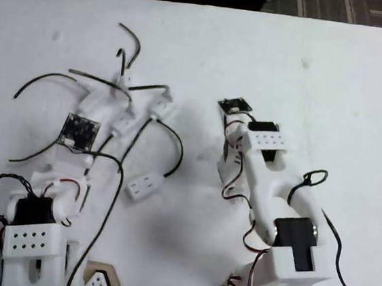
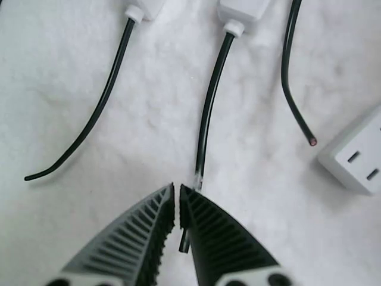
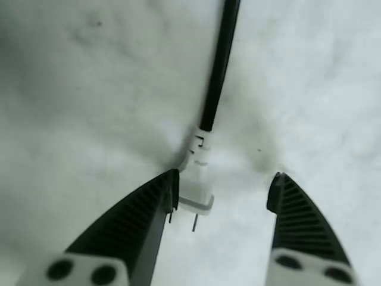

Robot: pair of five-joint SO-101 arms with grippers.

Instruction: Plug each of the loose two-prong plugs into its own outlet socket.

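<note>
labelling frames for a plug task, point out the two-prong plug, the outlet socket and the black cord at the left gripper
two-prong plug (image 3: pixel 195 185), right wrist view, on its white body
outlet socket (image 2: pixel 357 161), left wrist view, on its slotted face
black cord (image 2: pixel 208 110), left wrist view, midway along its sheath

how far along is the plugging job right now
Early on. Nothing looks plugged in yet: the socket shows empty slots. In hand: the left pincer is shut on nothing, above the end of a cable, and the right pincer stands open around a loose plug. The plugging itself seems all left.
</note>
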